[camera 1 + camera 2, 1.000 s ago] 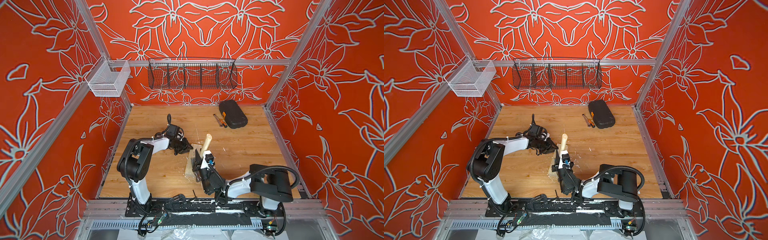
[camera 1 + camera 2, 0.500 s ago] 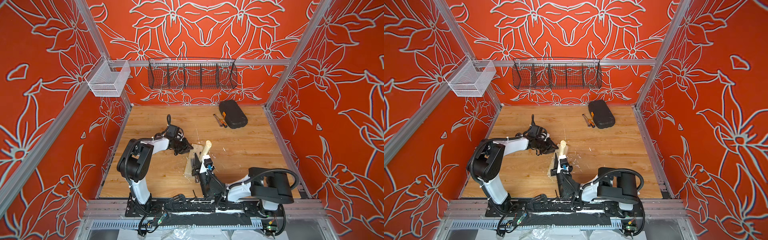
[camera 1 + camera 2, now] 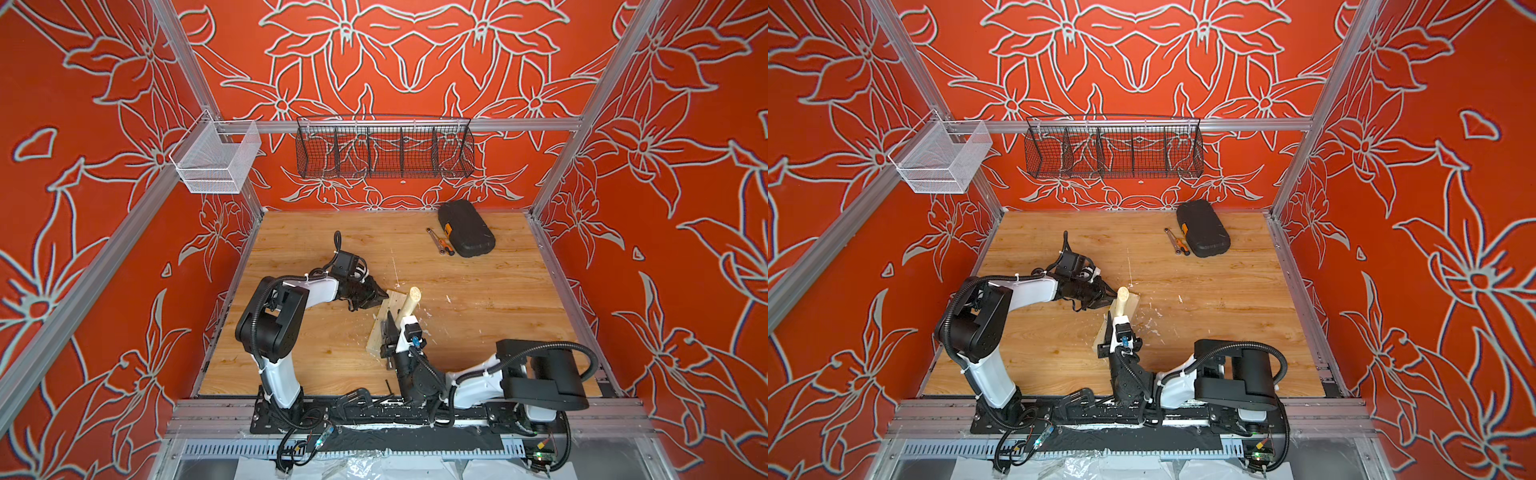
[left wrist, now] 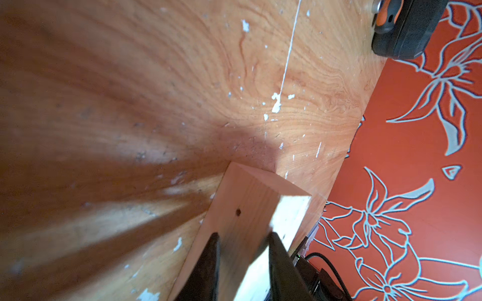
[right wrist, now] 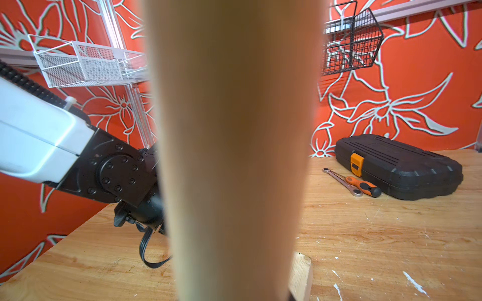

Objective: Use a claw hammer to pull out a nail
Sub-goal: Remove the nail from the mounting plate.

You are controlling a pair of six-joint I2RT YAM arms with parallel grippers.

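Where the right tool is pressed tight around its handle, the claw hammer stands a little toward 6 o'clock from the middle of the surface. The part of the handle that shows is plain pale wood with a round end, and it leans toward 1 o'clock. The head is hidden. The left tool reaches in from 9 o'clock and pinches the end of the wood block below the hammer. Far off at 1 o'clock lies a black case with an orange clasp, and an orange-handled screwdriver lies just beside it.
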